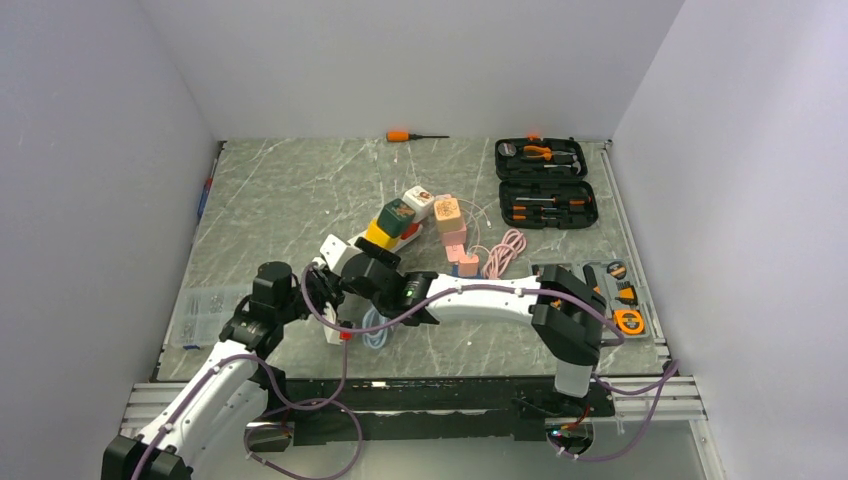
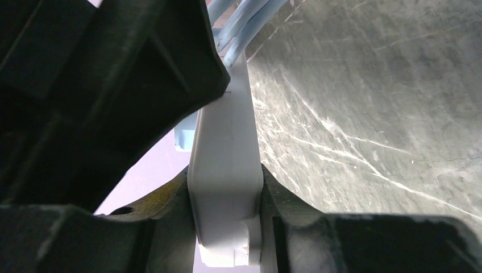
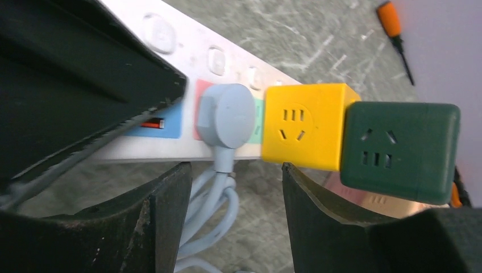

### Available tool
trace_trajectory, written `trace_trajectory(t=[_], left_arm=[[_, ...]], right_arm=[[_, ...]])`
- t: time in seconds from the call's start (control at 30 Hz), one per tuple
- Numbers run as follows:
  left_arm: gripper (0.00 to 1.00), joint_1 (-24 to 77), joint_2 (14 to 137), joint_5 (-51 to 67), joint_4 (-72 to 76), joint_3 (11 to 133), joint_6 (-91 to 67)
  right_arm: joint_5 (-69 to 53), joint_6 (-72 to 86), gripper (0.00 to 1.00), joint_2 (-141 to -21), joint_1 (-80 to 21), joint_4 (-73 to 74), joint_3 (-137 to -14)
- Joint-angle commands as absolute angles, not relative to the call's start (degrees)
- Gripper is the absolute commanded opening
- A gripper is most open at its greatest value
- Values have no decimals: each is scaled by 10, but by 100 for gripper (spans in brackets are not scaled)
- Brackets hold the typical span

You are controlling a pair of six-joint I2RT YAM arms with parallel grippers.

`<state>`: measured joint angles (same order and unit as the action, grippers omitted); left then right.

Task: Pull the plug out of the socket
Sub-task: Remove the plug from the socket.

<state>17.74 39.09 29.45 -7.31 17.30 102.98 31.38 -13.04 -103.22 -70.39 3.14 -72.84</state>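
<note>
Blue plug (image 3: pixel 225 116) in strip (image 3: pixel 182 57), just beyond parted right hand (image 3: pixel 236 173).

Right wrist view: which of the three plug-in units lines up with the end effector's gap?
The pale blue round plug, its cable running down between the fingers; the yellow cube and green cube sit off to the right.

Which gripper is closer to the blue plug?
Right. The right gripper hangs open, the blue plug lined up between its fingers; the left gripper clamps the power strip further along.
</note>
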Motion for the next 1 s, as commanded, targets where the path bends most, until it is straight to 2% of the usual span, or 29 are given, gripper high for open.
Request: trace_trajectory(t=[0.0, 0.23, 0.3, 0.47, 0.53, 0.77, 0.97], left_arm=[[9, 187, 373, 318, -34, 217, 1019], [8, 194, 360, 315, -39, 220, 1009], [8, 196, 358, 314, -40, 221, 1005], [7, 199, 358, 311, -45, 225, 997], [7, 201, 358, 310, -48, 227, 999], [6, 205, 356, 307, -83, 222, 1038], [5, 218, 379, 260, -169, 248, 1055]], right_arm=[[383, -184, 60, -1072, -717, 5, -759], [383, -195, 51, -1098, -717, -27, -771], [376, -192, 43, -1095, -717, -38, -765], [394, -200, 9, -1082, -717, -83, -742], [403, -204, 1, -1075, -714, -102, -731], [438, -231, 0, -1054, -701, -160, -711], [514, -324, 0, -1064, -698, -273, -690]])
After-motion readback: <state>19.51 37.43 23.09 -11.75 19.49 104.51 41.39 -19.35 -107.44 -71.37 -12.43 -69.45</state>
